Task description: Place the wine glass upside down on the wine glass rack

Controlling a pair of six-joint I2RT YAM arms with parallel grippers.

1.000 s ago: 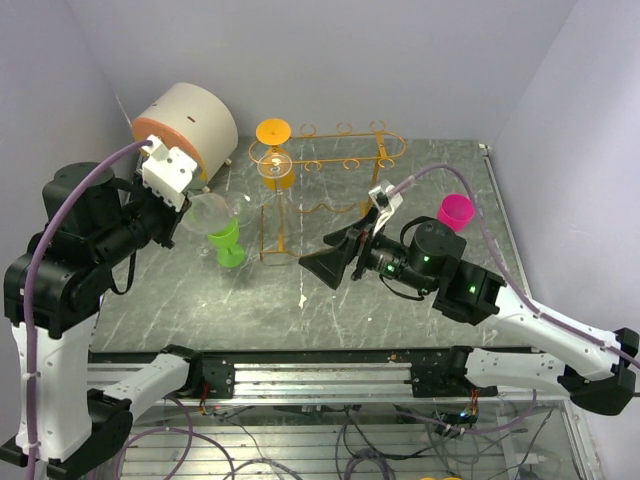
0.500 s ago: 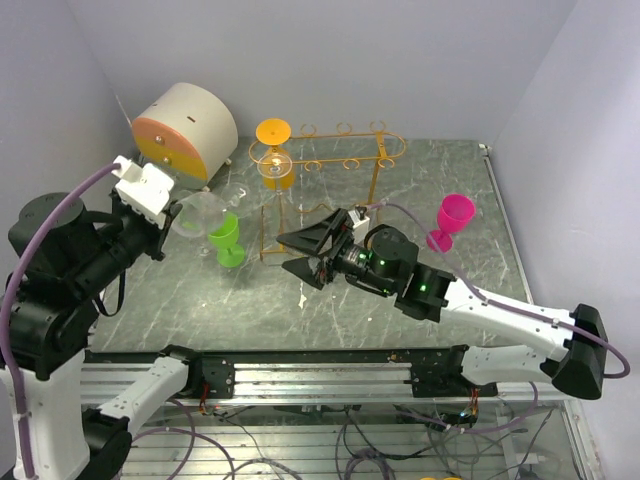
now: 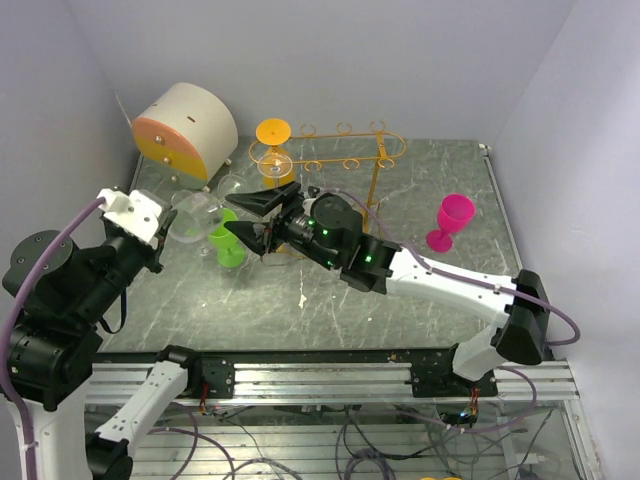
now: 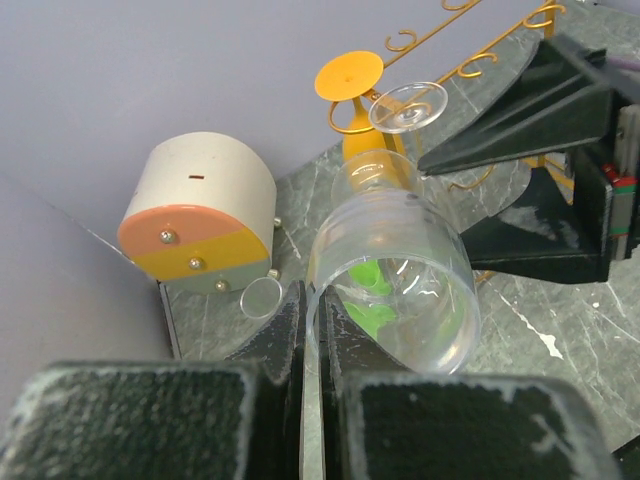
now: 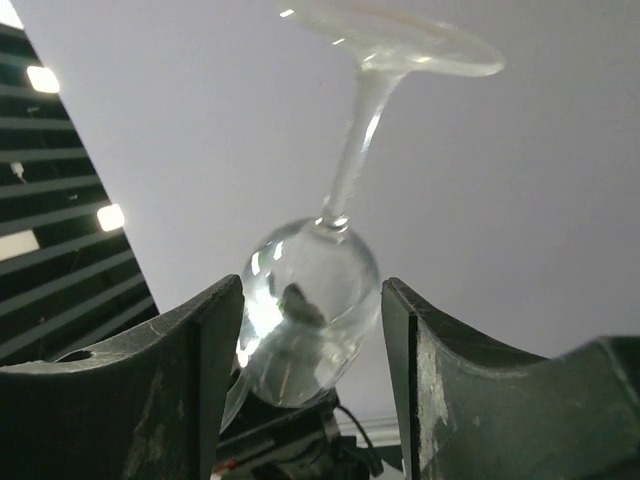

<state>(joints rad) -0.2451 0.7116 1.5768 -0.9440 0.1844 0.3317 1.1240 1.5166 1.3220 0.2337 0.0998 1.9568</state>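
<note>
**Workspace, overhead and wrist views.** Grey-green marbled tabletop (image 3: 260,315) enclosed by pale lilac walls (image 3: 350,60). The left gripper (image 4: 312,325) pinches the rim of the clear wine glass (image 4: 395,280), held in the air over the table's left side — left of the orange-gold wine glass rack (image 3: 340,160) and apart from it. The right gripper (image 5: 310,290), jaws spread, flanks the bowl without visible contact. An orange glass (image 3: 273,131) hangs inverted on the rack. A green glass (image 3: 228,243) and a pink glass (image 3: 452,220) stand on the table — a cream-and-orange drum (image 3: 185,122) sits at rear left.
</note>
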